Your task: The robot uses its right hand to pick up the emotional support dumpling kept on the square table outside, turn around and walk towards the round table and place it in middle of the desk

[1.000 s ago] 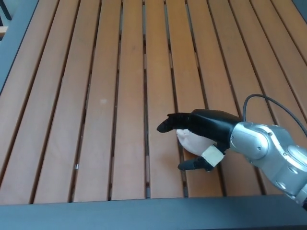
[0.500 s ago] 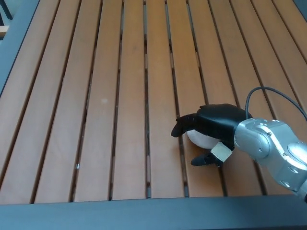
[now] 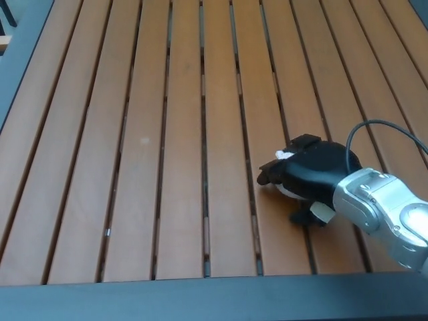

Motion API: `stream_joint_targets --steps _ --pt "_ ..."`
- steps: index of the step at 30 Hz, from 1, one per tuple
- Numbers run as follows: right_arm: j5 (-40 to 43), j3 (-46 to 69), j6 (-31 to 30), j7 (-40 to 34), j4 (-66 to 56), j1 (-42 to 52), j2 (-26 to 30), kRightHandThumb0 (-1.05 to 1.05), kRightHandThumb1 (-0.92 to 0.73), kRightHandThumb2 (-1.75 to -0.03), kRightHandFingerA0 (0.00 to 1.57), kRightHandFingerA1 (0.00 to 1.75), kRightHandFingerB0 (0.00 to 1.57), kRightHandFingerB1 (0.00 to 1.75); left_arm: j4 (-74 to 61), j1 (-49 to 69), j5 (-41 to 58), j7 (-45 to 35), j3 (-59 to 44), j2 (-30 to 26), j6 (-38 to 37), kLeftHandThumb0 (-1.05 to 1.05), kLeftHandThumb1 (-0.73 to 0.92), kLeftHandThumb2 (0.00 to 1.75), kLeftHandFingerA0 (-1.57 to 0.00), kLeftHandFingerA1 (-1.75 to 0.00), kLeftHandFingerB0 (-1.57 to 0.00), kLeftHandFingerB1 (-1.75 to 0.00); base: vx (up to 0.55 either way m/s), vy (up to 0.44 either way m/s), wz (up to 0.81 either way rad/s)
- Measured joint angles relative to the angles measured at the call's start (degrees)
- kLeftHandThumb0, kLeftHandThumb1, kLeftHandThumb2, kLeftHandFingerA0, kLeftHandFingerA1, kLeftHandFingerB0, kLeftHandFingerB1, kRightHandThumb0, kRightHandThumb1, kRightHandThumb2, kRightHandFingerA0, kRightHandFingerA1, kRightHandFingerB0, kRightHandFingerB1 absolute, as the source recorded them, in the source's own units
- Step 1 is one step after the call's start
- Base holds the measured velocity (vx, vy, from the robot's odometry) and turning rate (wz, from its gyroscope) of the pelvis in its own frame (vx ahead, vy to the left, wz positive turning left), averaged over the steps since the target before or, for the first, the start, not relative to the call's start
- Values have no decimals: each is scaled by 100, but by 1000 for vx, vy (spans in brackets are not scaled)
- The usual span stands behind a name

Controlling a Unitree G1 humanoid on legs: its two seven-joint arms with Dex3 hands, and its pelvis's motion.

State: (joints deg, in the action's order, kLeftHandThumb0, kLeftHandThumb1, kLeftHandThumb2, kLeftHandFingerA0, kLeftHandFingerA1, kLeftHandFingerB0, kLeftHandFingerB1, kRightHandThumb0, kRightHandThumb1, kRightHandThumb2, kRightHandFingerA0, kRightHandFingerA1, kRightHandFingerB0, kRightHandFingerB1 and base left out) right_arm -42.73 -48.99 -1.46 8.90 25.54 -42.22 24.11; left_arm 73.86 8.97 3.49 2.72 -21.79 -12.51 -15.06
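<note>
Right now the right hand (image 3: 309, 175) has its black fingers (image 3: 271, 175) down over the emotional support dumpling (image 3: 286, 189), which is lying on the slatted wooden table (image 3: 167, 134). Only small pale slivers of the dumpling are showing: one under the palm near the thumb (image 3: 302, 216), another peeking above the knuckles. The hand is cupped around it, with the fingers wrapping the far side and the thumb pressing at the near side, so the dumpling is sitting almost wholly hidden inside the grasp. Whether it is lifting off the slats or resting on them I cannot tell.

Taking the dumpling as the landmark, the silver wrist and forearm (image 3: 378, 210) are reaching in from its right and slightly nearer the camera, and a black cable (image 3: 374, 124) is looping up from behind the hand on that same side. The table's dark front edge (image 3: 200, 297) is running across the picture nearer the camera than the dumpling, and its dark side frame (image 3: 27, 60) is slanting away far to the dumpling's left. Bare orange-brown slats are stretching away beyond the dumpling.
</note>
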Motion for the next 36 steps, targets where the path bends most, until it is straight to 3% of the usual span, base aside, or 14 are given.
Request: stream_joint_targets --steps 2,3,7,8,13,14,17,18,25,26,30,31,33,36 --pt "-231 -104 -120 0 6 3 45 -35 -73 -63 19 41 39 33 7 5 0 0 3 5 0 -9 55 71 -86 -95 -90 -76 0 0 0" --pt "-288 -130 -149 0 7 3 57 -32 -78 -64 48 61 47 36 9 7 1 0 4 7 0 -11 57 67 -84 -90 -86 -72 0 0 0" --pt "-723 -315 -332 -96 179 -75 170 -32 -78 -64 48 61 47 36 19 40 -1 0 11 34 1 -11 57 67 -84 -90 -86 -72 0 0 0" --pt "-801 -341 -366 -127 219 -87 207 -40 -80 -69 73 153 56 40 22 51 -1 0 14 37 1 -23 61 59 -84 -84 -83 -65 0 0 0" --pt "-1254 -292 -673 -552 630 11 435 -40 -80 -69 73 153 56 40 36 119 -36 15 124 43 -15 -23 61 59 -84 -84 -83 -65 0 0 2" --pt "-1327 -259 -751 -648 719 52 490 -40 -89 -70 83 174 66 52 42 137 -44 20 145 43 -15 -28 43 86 -80 -85 -80 -78 0 0 0" --pt "-1503 -73 -915 -987 976 223 570 -40 -89 -70 83 174 66 52 48 172 -67 57 226 43 -16 -28 43 86 -80 -85 -80 -78 0 0 0" --pt "-1516 -27 -923 -1052 1016 252 571 -31 -79 -68 86 170 80 105 45 167 -72 63 238 43 -25 -28 60 56 -79 -80 -81 -64 0 0 0" --pt "-1531 309 -662 -1687 1170 499 663 -37 -73 -61 79 174 76 103 26 193 -138 155 466 43 -120 -25 60 57 -80 -81 -81 -65 0 0 0" --pt "-1530 382 -563 -1913 1204 569 663 -39 -62 -62 74 161 84 72 27 203 -143 174 488 42 -121 -30 42 84 -80 -84 -80 -77 0 0 0" --pt "-1507 531 -368 -2316 1165 693 658 -39 -62 -62 74 161 84 72 26 217 -146 190 516 42 -123 -30 42 84 -80 -84 -80 -77 0 0 0" --pt "-1484 614 -242 -2532 1119 782 652 -20 -63 -69 76 167 68 135 25 226 -146 192 530 42 -124 -24 59 56 -79 -80 -83 -66 0 0 0" --pt "-1447 702 -82 -2792 1099 865 644 -20 -63 -69 76 167 68 135 25 240 -147 198 547 42 -129 -24 59 56 -79 -80 -83 -66 0 0 0" --pt "-1367 828 156 -3103 1096 927 577 -17 -66 -81 73 169 63 148 22 242 -148 205 564 42 -129 -24 57 56 -78 -82 -85 -67 0 0 0"
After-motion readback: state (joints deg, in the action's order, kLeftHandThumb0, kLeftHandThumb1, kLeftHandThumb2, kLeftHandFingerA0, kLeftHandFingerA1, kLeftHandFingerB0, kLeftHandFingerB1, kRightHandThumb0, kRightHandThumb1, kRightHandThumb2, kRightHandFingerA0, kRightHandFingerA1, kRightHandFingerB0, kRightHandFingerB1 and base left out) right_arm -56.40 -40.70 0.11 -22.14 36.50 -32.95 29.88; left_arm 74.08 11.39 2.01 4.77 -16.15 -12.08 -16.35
